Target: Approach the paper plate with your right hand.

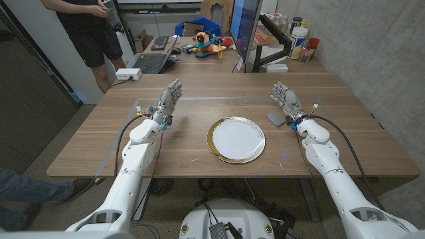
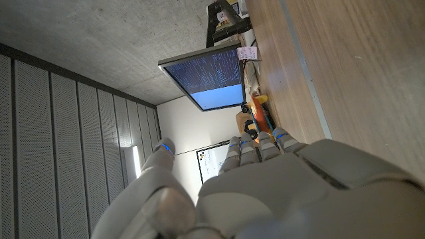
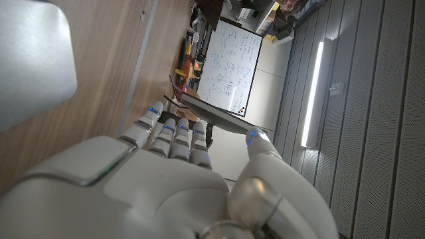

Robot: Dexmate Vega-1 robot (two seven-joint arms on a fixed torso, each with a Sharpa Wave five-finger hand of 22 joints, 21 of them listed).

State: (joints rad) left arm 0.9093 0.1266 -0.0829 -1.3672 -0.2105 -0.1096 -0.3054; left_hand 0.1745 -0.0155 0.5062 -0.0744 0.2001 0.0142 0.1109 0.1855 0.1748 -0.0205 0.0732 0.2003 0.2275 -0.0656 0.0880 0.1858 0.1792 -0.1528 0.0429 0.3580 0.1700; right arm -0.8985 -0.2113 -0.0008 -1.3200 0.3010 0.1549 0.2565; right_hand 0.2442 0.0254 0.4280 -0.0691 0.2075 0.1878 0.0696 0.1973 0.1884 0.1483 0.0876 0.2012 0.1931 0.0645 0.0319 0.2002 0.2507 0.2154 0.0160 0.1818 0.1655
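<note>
Gold-rimmed paper plate [image 1: 236,139] lay at the centre of the tabletop [image 1: 345,149]. Right robot hand [image 1: 285,99] stood apart from it, released, as did the left robot hand [image 1: 169,99]. The plate was probably light and flimsy, best gripped at its rim.

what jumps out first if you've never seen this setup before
The white paper plate with its gold rim lies alone mid-table, between the two white arms. The left robot hand and right robot hand stand raised on either side, fingers apart, holding nothing, neither touching the plate. A small grey pad lies just by the right robot hand, and a person stands beyond the far left corner.
</note>
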